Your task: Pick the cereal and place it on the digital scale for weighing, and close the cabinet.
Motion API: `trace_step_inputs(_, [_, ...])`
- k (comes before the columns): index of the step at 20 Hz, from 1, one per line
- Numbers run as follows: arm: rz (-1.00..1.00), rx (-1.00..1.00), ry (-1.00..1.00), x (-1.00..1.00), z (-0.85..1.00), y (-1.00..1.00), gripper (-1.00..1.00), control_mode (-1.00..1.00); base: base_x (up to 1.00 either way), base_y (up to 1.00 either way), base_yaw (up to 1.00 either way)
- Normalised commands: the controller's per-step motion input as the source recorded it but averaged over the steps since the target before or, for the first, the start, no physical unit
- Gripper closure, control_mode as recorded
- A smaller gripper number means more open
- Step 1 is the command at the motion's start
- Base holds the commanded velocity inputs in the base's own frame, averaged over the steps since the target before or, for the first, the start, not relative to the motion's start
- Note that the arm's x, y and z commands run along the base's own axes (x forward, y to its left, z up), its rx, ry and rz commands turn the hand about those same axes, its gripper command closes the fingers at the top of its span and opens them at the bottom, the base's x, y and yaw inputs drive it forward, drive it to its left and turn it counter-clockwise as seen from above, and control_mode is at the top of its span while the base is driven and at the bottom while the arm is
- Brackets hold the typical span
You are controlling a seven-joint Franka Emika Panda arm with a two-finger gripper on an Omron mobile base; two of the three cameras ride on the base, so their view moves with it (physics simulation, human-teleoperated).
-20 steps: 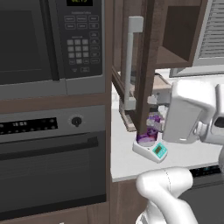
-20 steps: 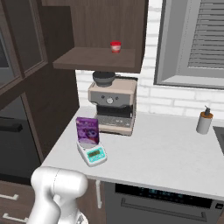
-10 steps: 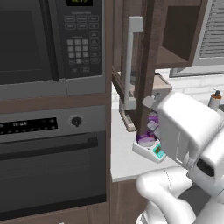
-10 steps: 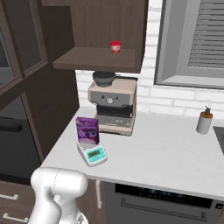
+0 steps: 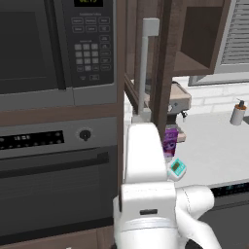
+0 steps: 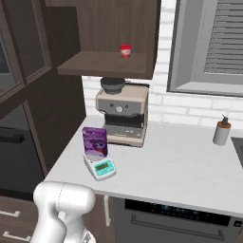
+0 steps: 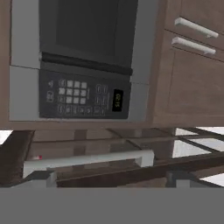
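Standing on the digital scale [image 6: 99, 167] on the counter [image 6: 180, 166], the cereal [image 6: 95, 142] looks placed, so what remains is closing the cabinet [image 5: 163, 63], whose door juts open with its handle [image 7: 87, 160] just ahead of the jaws. How the jaws stand I cannot tell. A push landing off the door's edge could slip, or the arm could knock the cereal off.

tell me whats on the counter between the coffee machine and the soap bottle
Nothing: in the right base view the white counter is bare between the coffee machine and the soap bottle.
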Motion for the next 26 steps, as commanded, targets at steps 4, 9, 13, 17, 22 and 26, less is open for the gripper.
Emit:
trace_step_inputs(4, [-0.05, 0.31, -0.27, 1.0, -1.0, 0.09, -1.0, -1.0, 0.0, 0.0, 0.0])
trace_step_inputs(9, [-0.06, 0.24, -0.07, 0.52, -0.67, -0.32, -1.0, -1.0, 0.0, 0.0, 0.0])
trace_step_inputs(13, [-0.05, 0.17, 0.15, 0.13, -0.09, -0.52, -1.0, -1.0, 0.0, 0.0, 0.0])
trace_step_inputs(17, [-0.02, 0.09, 0.4, 0.04, 0.0, -0.38, -1.0, -1.0, 0.0, 0.0, 0.0])
trace_step_inputs(22, [-0.11, 0.0, 0.39, 0.05, 0.04, -0.03, -1.0, -1.0, 0.0, 0.0, 0.0])
trace_step_inputs(26, [-0.13, 0.0, 0.32, 0.0, 0.02, 0.0, -1.0, -1.0, 0.0, 0.0, 0.0])
